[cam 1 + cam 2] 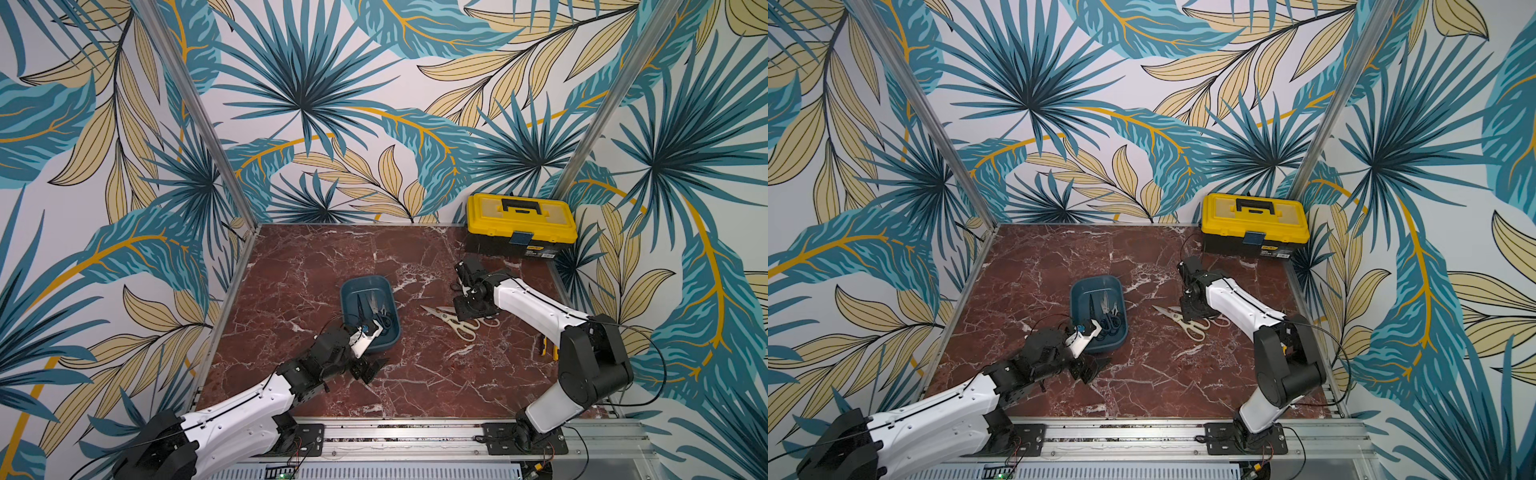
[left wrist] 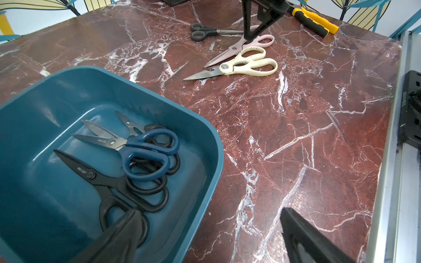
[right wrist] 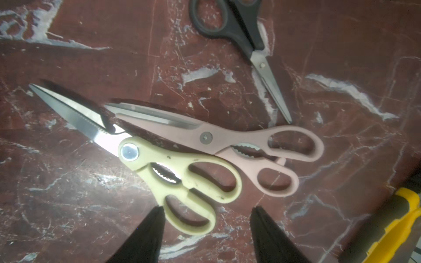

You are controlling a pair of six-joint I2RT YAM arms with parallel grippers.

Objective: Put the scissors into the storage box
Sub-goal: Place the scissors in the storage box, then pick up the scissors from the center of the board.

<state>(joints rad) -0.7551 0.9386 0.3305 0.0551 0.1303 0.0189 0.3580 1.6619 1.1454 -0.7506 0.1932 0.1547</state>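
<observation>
Step in hand: fetching the next pair. My right jaws are spread, low over the cream-handled shears (image 3: 182, 177), which touch the pink-handled shears (image 3: 250, 145). Small black-handled scissors (image 3: 227, 27) lie just beside them. All three lie on the worktop (image 2: 296, 136), right of the storage box (image 2: 34, 127). The box holds blue-handled scissors (image 2: 148, 154) and black pairs (image 2: 95, 177). My left jaws are spread and empty at its near end. Next, I judge: straddle one handle and close.

Storage box (image 1: 365, 283): centre of table (image 1: 291, 270), dark scissors (image 1: 365, 307) inside
Cream scissors (image 1: 453, 322): right of box, lying flat
Toolbox (image 1: 521, 220): far right corner
</observation>
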